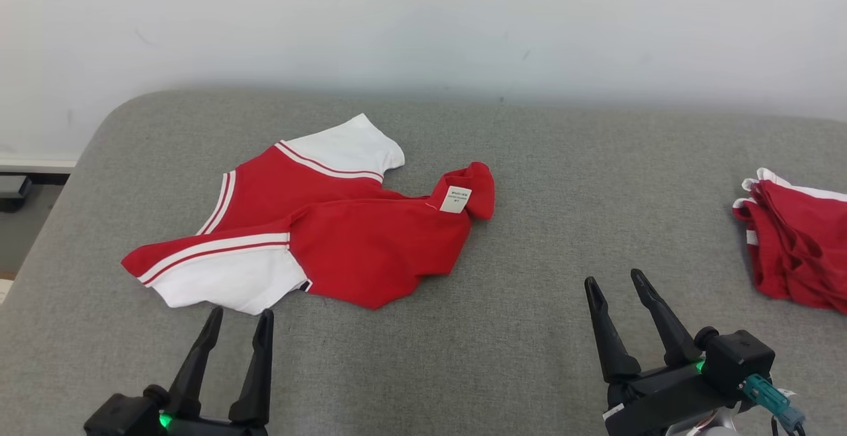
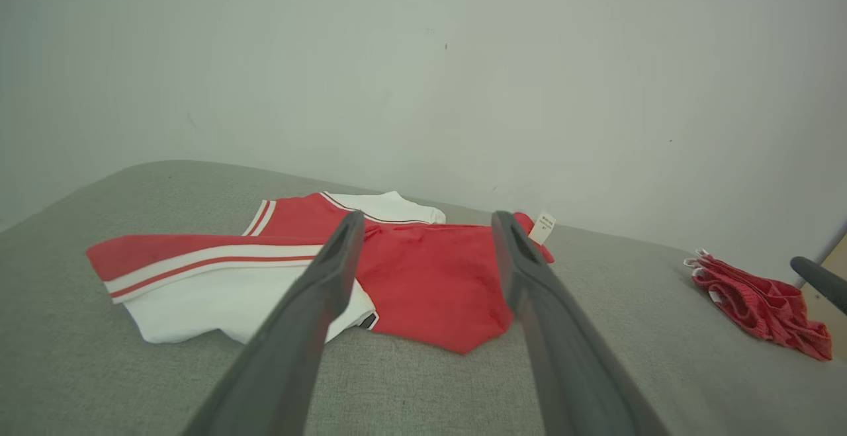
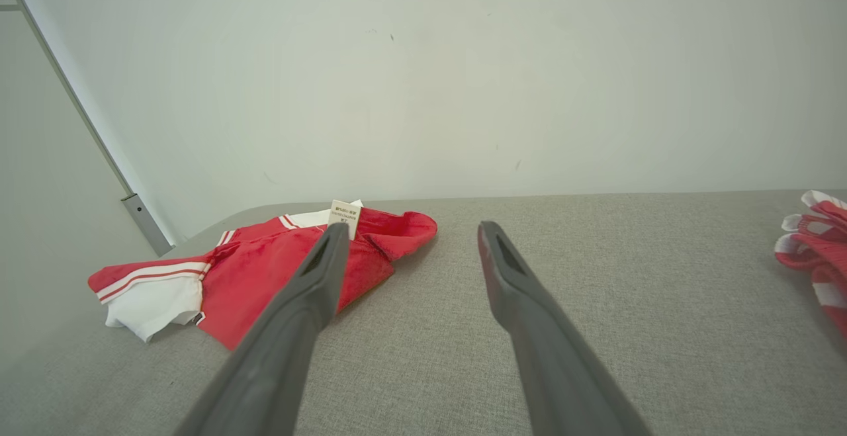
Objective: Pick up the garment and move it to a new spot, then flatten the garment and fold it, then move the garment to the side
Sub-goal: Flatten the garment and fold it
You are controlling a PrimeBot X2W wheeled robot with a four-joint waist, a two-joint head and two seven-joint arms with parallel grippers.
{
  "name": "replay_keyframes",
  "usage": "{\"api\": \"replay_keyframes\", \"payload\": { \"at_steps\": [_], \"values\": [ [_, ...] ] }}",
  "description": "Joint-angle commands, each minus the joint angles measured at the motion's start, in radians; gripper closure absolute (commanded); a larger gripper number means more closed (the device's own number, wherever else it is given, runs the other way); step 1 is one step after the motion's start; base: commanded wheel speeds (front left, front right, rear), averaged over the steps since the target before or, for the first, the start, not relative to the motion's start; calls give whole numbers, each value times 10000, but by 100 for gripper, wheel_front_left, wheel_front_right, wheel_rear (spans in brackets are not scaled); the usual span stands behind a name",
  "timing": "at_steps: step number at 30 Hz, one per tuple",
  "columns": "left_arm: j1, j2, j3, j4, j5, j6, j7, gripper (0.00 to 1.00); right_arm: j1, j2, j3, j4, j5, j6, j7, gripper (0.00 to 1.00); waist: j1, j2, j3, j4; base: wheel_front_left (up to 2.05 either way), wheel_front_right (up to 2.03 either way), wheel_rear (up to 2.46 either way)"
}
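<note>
A red and white garment [image 1: 317,231] with striped sleeves lies crumpled on the grey cushioned surface [image 1: 516,158], left of centre, a white label showing near its collar. My left gripper [image 1: 240,315] stands open just in front of the garment's white sleeve, not touching it. In the left wrist view the garment [image 2: 423,277] lies beyond the spread fingers [image 2: 331,277]. My right gripper [image 1: 615,284] is open over bare cushion, well to the right of the garment. The right wrist view has the garment [image 3: 265,264] off to the left of its fingers [image 3: 509,277].
A second red and white bundle of cloth [image 1: 794,251] lies at the cushion's right edge, seen too in the left wrist view [image 2: 761,304] and the right wrist view [image 3: 817,251]. A pale wall [image 1: 423,19] stands behind. The cushion's rounded left corner drops to the floor.
</note>
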Motion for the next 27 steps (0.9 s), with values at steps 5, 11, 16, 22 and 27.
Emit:
{"api": "replay_keyframes", "payload": {
  "at_steps": [5, 11, 16, 22, 27],
  "values": [
    [126, -119, 101, 93, 216, -139, -50, 0, 21, -31, -35, 37, -7, -8, -47, 0, 1, 0, 33, 184, 0, 0, 0],
    [63, -208, 133, 168, 345, -192, -51, 0, -253, -31, 143, 371, -283, -8, 172, 0, 1, 0, 50, 347, 0, 0, 0],
    [-66, -267, 38, 194, 365, -234, -51, 0, -1012, -33, 293, 814, -707, -8, 1029, 0, 1, 0, 192, 476, 0, 0, 0],
    [-246, -321, -130, 222, 387, -255, -51, 0, -2438, -31, 425, 1784, -1709, -8, 2269, 0, 1, 0, 482, 655, 0, 0, 0],
    [-404, -362, -286, 285, 329, -221, -51, 0, -3528, -33, 745, 3023, -1331, -8, 3330, 0, 1, 0, 745, 905, 0, 0, 0]
  ]
}}
